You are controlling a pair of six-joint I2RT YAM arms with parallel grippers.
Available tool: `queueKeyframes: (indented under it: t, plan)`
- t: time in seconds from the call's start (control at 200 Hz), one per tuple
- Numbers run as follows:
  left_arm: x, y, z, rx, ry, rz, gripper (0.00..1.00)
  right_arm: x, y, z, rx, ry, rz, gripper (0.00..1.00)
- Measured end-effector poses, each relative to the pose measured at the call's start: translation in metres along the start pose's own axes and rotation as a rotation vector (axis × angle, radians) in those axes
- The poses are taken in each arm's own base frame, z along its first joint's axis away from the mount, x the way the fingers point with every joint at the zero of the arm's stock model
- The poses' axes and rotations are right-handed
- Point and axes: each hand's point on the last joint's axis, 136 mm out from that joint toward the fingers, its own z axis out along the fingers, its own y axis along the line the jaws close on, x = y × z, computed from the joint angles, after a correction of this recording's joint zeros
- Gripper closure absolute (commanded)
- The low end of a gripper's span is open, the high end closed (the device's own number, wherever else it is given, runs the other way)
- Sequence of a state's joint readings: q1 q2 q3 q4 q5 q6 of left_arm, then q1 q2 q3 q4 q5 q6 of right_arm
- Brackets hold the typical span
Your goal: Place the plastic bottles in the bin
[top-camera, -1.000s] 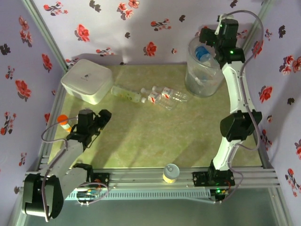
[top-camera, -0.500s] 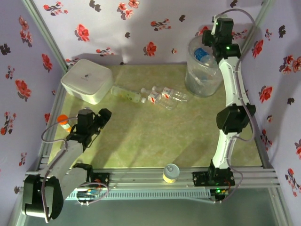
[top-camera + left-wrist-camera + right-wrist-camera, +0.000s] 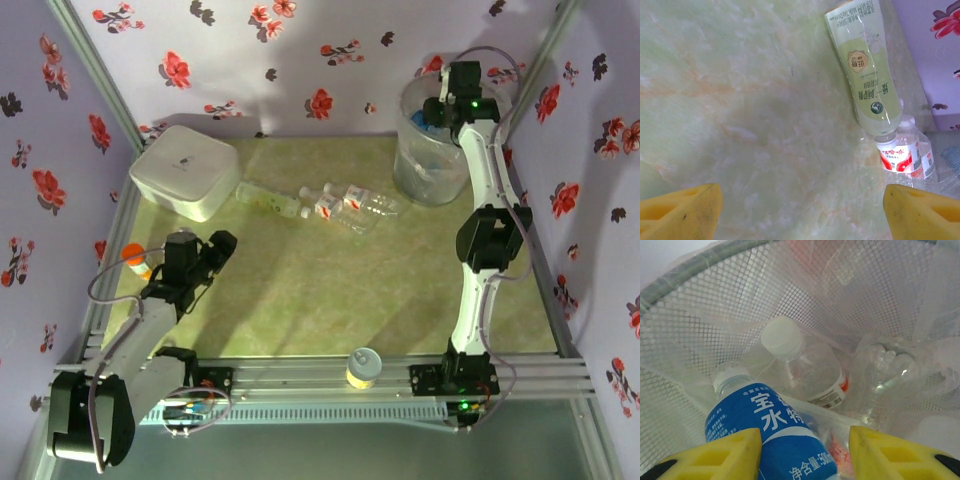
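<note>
Top external view: the bin [image 3: 412,180], a round translucent bucket lined with a clear bag, stands at the far right corner of the tabletop [image 3: 300,300], and the right gripper [image 3: 437,112] hangs over its mouth. Right wrist view: the yellow fingers [image 3: 730,450] stand apart and clamp nothing; a blue-labelled bottle [image 3: 765,435] lies in the bin between them, with a gap on the right-finger side, and a white-capped bottle [image 3: 805,365] rests beyond it against the bag. Near the middle of the far edge a green-labelled bottle [image 3: 265,198] and red-labelled bottles [image 3: 325,205] lie in a row, their exact count unclear. Near the left edge the left gripper [image 3: 215,250] hovers with its jaws wide open and empty. A white box [image 3: 185,170] sits at the far left corner, a yellow can [image 3: 363,368] at the near edge
</note>
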State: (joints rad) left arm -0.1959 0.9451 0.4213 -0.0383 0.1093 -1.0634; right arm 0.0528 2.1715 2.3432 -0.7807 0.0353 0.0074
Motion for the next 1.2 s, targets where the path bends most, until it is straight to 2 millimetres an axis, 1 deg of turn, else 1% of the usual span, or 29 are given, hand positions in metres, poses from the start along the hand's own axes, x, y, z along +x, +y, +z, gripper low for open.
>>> queueKeyframes:
  t: [0.035, 0.09, 0.16, 0.235, 0.33, 0.405, 0.48, 0.525, 0.575, 0.615, 0.665, 0.725, 0.76, 0.8, 0.815, 0.865, 0.955, 1.04, 1.12, 1.2]
  plan:
    - [0.0, 0.0, 0.0, -0.002, 0.001, 0.0, 0.15, -0.001, 0.001, -0.004, -0.004, -0.003, 0.003, 0.51]
    - [0.001, 0.002, 0.002, -0.008, 0.005, -0.001, 0.15, -0.003, 0.001, -0.011, -0.006, -0.007, 0.007, 0.48]
    - [0.003, 0.003, 0.003, -0.014, 0.013, -0.002, 0.15, -0.011, 0.001, -0.026, -0.009, -0.034, 0.018, 0.43]
    - [0.004, 0.005, 0.005, -0.021, 0.021, -0.003, 0.15, -0.025, 0.005, -0.05, -0.011, -0.081, 0.018, 0.37]
    - [0.005, 0.007, 0.007, -0.026, 0.024, -0.004, 0.15, -0.045, 0.01, -0.089, 0.0, -0.157, -0.01, 0.32]
    - [0.004, 0.006, 0.008, -0.025, 0.024, -0.004, 0.15, -0.058, 0.025, -0.122, -0.009, -0.221, -0.056, 0.28]
    - [0.005, 0.006, 0.01, -0.026, 0.026, -0.003, 0.15, -0.062, 0.051, -0.151, -0.041, -0.271, -0.119, 0.26]
    - [0.006, 0.007, 0.011, -0.028, 0.03, -0.002, 0.15, -0.06, 0.068, -0.163, -0.067, -0.285, -0.161, 0.24]
    - [0.008, 0.007, 0.012, -0.03, 0.035, -0.002, 0.15, -0.053, 0.085, -0.169, -0.097, -0.282, -0.208, 0.22]
    - [0.009, 0.007, 0.013, -0.031, 0.041, 0.0, 0.15, -0.045, 0.102, -0.17, -0.127, -0.271, -0.253, 0.21]
    - [0.011, 0.007, 0.014, -0.033, 0.047, 0.003, 0.15, -0.033, 0.124, -0.166, -0.165, -0.247, -0.316, 0.19]
    - [0.014, 0.006, 0.015, -0.031, 0.055, 0.01, 0.15, -0.011, 0.15, -0.154, -0.219, -0.186, -0.399, 0.18]
    - [0.016, 0.005, 0.016, -0.03, 0.06, 0.014, 0.15, 0.002, 0.161, -0.146, -0.247, -0.147, -0.435, 0.18]
    - [0.018, 0.005, 0.016, -0.028, 0.066, 0.018, 0.14, 0.02, 0.174, -0.134, -0.279, -0.095, -0.47, 0.17]
    - [0.019, 0.005, 0.017, -0.028, 0.069, 0.02, 0.14, 0.029, 0.179, -0.127, -0.294, -0.066, -0.485, 0.17]
    - [0.022, 0.004, 0.018, -0.029, 0.076, 0.024, 0.14, 0.054, 0.186, -0.111, -0.32, 0.01, -0.509, 0.17]
    - [0.026, 0.006, 0.02, -0.033, 0.096, 0.027, 0.14, 0.106, 0.196, -0.081, -0.354, 0.165, -0.544, 0.15]
    - [0.029, 0.008, 0.022, -0.039, 0.11, 0.03, 0.13, 0.148, 0.202, -0.064, -0.368, 0.288, -0.583, 0.14]
    - [0.032, 0.01, 0.024, -0.05, 0.123, 0.032, 0.13, 0.178, 0.218, -0.055, -0.389, 0.364, -0.645, 0.13]
    - [0.034, 0.013, 0.028, -0.059, 0.135, 0.034, 0.13, 0.2, 0.236, -0.049, -0.413, 0.411, -0.706, 0.14]
